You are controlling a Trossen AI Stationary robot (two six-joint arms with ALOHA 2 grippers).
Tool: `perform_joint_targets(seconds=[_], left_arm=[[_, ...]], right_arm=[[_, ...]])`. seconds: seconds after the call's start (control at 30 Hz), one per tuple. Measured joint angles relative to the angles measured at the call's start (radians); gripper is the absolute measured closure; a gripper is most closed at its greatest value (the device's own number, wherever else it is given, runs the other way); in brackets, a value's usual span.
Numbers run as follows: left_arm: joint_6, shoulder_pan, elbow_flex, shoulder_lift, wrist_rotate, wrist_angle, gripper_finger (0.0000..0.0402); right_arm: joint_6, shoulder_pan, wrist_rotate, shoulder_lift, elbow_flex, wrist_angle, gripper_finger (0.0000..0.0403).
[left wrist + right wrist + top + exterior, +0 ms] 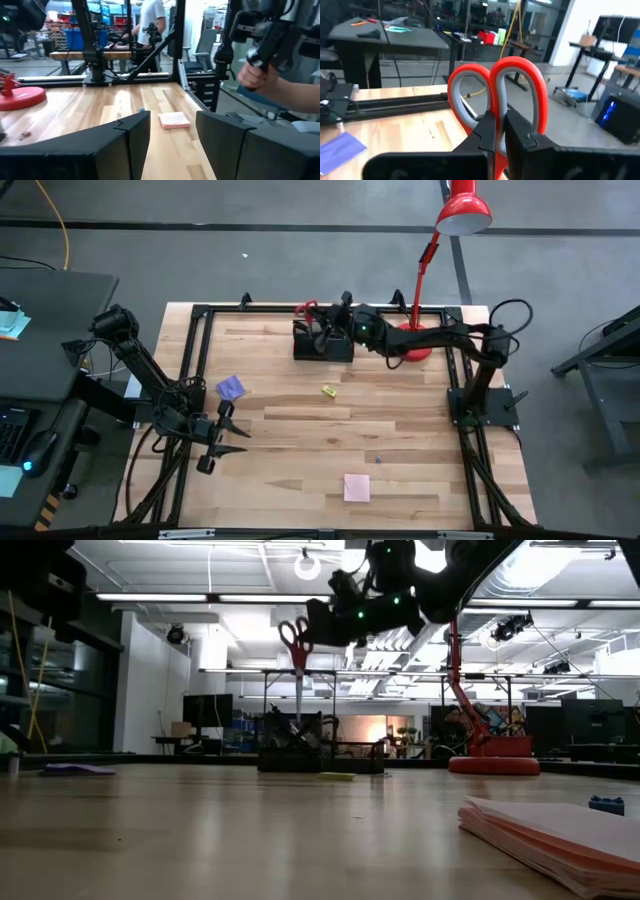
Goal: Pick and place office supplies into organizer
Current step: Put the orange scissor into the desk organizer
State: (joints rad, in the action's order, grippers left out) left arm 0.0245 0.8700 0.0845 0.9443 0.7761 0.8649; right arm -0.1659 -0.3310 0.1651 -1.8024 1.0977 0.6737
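Right claw [322,315] clamped tight on the red-handled scissors [296,652], holding them by the neck just under the 2 finger loops, blades pointing straight down. In the low view the scissors hang upright right above the black organizer [322,340], tips at about the level of its top edge; cannot tell if they touch it. Pens stick up out of the organizer's cup section. Organizer sits at 12 o'clock on the desk [400,450], with the red lamp [462,212] base just beside it toward 1 o'clock.

Left claw [228,434] is parked in the air at 9 o'clock on the desk, fingers [127,145] parted and holding nothing.

Loose supplies on the desk: purple note pad [231,388] at 9–10 o'clock, near the left claw but apart from it; tiny yellow piece [328,390] near center, toward 12 o'clock, well short of the organizer; pink note pad [356,486] at 6 o'clock, lying flat; small blue bit [606,804] near the pink pad.

Left wrist view shows a person's hand [252,76] on a controller rig beyond the desk edge, and another person standing farther back.
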Motion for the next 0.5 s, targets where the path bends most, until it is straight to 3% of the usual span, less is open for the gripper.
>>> perform_joint_targets(seconds=[0.27, 0.5], left_arm=[[-0.019, 0.000, 0.000, 0.000, 0.011, 0.000, 0.0252], [-0.018, 0.000, 0.000, 0.000, 0.011, 0.000, 0.0252]], right_arm=[[0.087, -0.039, -0.124, -0.081, 0.000, 0.105, 0.0403], [0.134, -0.076, -0.141, -0.133, 0.001, 0.128, 0.0403]])
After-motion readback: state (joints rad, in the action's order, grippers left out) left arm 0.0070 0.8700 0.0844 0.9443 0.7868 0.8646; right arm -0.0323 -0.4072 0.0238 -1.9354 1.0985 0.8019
